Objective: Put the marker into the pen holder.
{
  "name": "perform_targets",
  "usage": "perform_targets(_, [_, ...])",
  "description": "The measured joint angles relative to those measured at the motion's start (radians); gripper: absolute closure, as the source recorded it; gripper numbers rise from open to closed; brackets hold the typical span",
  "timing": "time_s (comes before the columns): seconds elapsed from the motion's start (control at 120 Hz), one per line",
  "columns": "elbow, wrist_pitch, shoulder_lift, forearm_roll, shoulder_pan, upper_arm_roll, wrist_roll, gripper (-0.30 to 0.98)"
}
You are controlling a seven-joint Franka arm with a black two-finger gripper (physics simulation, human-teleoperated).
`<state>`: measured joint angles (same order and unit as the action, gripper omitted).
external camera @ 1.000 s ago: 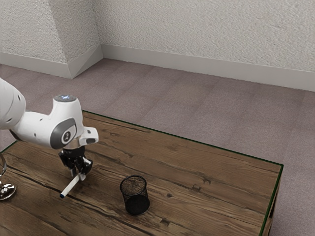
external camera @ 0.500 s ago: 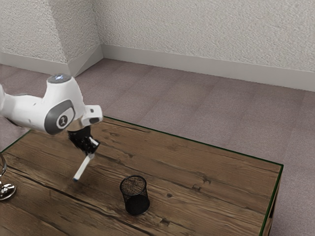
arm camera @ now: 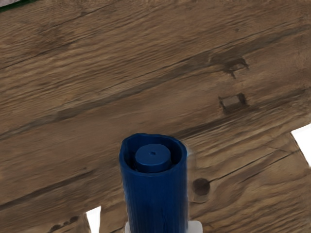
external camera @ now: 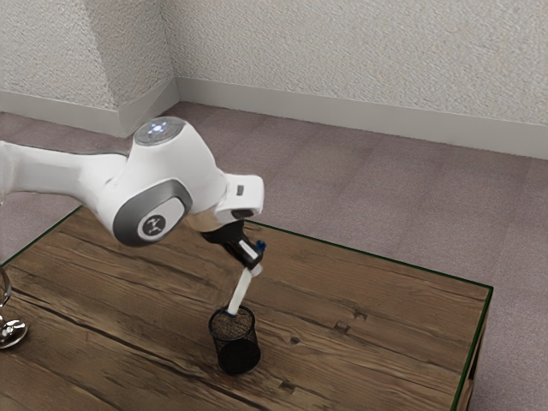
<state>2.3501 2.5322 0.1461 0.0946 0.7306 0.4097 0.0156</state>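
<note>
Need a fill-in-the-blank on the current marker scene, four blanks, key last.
The gripper is shut on the ____.
In the wrist view, the held thing's near end is coloured ____.
The mesh pen holder is coloured ____.
The pen holder stands on a wooden ____.

Missing words: marker; blue; black; table.

White marker (external camera: 241,292), blue cap (arm camera: 158,199); black mesh pen holder (external camera: 238,353).

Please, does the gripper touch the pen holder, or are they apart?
Apart. The exterior view shows the gripper above the rim of the pen holder, with a plain gap between them, crossed by the slanting marker.
</note>
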Motion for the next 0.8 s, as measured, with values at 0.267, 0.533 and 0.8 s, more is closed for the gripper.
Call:
perform_targets(0.267, [0.032, 0.088, -0.051, -0.007, 0.009, 0.003, 0.060, 0.79])
perform_targets(0.533, [0.108, 0.115, -0.085, -0.007, -0.009, 0.012, 0.103, 0.78])
perform_targets(0.8, [-0.033, 0.038, -0.016, 0.038, -0.020, 0.020, 0.089, 0.30])
